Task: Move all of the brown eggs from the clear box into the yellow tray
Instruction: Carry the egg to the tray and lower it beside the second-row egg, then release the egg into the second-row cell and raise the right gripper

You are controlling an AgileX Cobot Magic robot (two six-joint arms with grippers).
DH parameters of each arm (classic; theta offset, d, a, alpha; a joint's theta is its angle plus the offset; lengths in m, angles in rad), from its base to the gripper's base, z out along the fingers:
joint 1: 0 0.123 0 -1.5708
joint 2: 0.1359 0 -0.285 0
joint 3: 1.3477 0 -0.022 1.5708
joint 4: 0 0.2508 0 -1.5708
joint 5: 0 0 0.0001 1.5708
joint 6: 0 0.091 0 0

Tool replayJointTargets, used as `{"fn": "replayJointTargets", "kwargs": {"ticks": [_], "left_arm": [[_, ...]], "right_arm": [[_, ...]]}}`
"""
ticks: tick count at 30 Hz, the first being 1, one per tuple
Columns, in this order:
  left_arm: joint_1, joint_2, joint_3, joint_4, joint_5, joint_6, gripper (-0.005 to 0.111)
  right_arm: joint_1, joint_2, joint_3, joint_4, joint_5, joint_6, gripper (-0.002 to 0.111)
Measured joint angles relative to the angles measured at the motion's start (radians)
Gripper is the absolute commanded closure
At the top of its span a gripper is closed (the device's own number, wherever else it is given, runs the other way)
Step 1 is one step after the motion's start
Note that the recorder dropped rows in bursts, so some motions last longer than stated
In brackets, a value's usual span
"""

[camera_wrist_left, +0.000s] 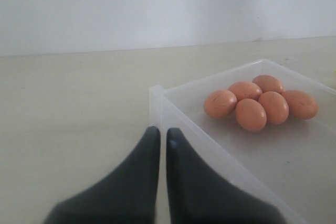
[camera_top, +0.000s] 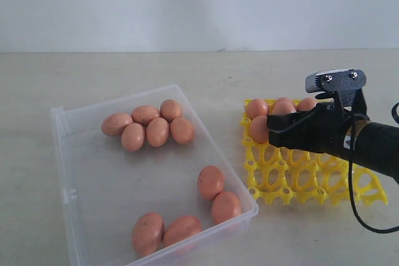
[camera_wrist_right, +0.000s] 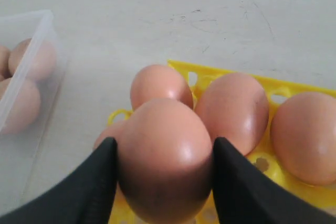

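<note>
My right gripper is shut on a brown egg and holds it low over the back left part of the yellow tray. Three more brown eggs sit in the tray's back row, and another shows partly behind one finger. In the exterior view the right gripper hangs over the tray's left cups. Several brown eggs lie in the clear box, one cluster at the back and others near the front. My left gripper is shut on nothing, just outside a corner of the clear box.
The box and tray sit side by side on a pale table, with a white wall behind. A black cable loops down from the right arm over the tray's right side.
</note>
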State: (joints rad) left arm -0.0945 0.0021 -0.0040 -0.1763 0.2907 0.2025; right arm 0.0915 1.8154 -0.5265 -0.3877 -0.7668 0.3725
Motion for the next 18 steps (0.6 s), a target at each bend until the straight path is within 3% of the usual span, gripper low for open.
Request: {"fn": "replayJointTargets", "kwargs": {"ticks": [18], "left_arm": [[0.0, 0.0, 0.0, 0.0, 0.0, 0.0, 0.103]], "right_arm": [[0.0, 0.002, -0.002, 0.062, 0.095, -0.075, 0.108]]}}
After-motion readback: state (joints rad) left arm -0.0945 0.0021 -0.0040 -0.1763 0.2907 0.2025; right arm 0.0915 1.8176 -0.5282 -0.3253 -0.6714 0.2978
